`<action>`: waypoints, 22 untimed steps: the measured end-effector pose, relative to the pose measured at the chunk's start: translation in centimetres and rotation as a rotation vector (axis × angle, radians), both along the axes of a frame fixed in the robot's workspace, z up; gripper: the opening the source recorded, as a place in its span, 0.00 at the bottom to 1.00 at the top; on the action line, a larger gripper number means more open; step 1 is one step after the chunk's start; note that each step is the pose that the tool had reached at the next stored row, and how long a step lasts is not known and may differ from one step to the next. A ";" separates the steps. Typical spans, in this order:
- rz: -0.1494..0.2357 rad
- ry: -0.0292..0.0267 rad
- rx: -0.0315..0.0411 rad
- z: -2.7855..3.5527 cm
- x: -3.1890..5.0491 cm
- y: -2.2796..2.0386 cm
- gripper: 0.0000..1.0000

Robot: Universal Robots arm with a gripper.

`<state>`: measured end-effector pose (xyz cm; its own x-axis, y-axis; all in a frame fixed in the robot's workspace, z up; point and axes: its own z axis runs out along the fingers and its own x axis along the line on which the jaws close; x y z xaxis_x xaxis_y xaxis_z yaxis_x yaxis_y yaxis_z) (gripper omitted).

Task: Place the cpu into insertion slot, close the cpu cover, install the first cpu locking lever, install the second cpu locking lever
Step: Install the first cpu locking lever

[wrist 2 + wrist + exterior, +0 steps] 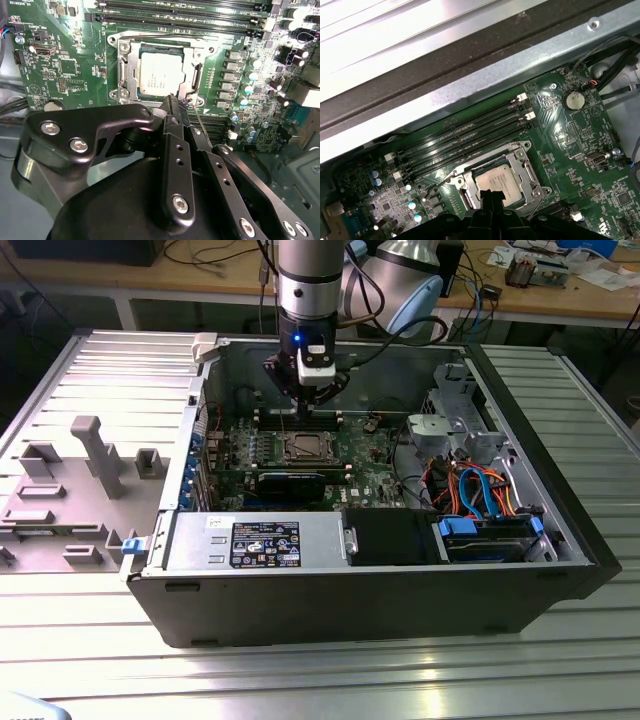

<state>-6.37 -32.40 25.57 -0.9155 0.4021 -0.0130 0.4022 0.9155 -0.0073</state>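
A: Where is the cpu (pixel 161 74)?

B: It is seated in the slot (pixel 125 75), cover (pixel 192 76) down. The fingers (pixel 172 106) are pinched together at a thin lever (pixel 197 117).

A: Advice?

B: The lever should be pressed steadily, kept under its hook.

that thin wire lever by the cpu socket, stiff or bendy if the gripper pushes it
The locking lever looks like thin bare wire, so probably springy rather than rigid. Its smooth metal may slip off the gripper. The cpu beside it looks flat and seated, unlikely to shift.
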 end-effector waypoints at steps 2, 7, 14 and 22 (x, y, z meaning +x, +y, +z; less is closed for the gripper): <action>0.005 0.0000 -0.0001 0.00 0.00 0.00 0.11; 0.015 0.0000 0.0000 0.00 0.00 0.00 0.11; 0.024 0.0000 0.0000 0.00 0.00 0.00 0.11; 0.034 0.0000 0.0000 0.00 0.00 0.00 0.11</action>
<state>-6.37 -32.40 25.57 -0.9286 0.3710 -0.0130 0.3711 0.9286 -0.0073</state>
